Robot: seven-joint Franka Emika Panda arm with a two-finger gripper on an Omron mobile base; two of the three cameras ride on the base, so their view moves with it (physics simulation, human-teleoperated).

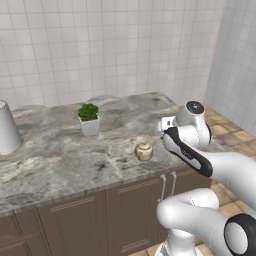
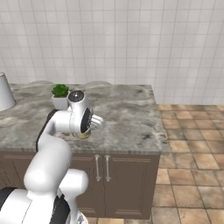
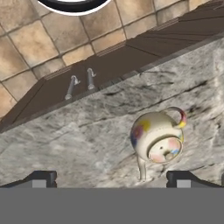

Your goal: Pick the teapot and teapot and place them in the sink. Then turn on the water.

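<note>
Overhead, hovered with tool [image 3: 109, 177] spread wide above teapot [image 3: 158, 141] standing on marble tabletop [image 3: 78, 148] near potted plant [image 1: 89, 118].

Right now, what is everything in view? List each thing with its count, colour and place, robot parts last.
teapot: one, cream with coloured floral marks, on the counter near its front edge, below the hand.
potted plant: one, green leaves in a white pot, on the counter behind the teapot.
white canister: one, white, at the counter's left end.
counter: one, grey marble, along the tiled wall.
cabinet doors: dark brown, under the counter, with two silver handles.
wall: white tiles, behind the counter.
floor: tan tiles, right of the cabinets.
arm: one, white with dark joints, reaching over the counter's front edge.
gripper: one, dark finger tips, open, above the teapot, holding nothing.
</note>
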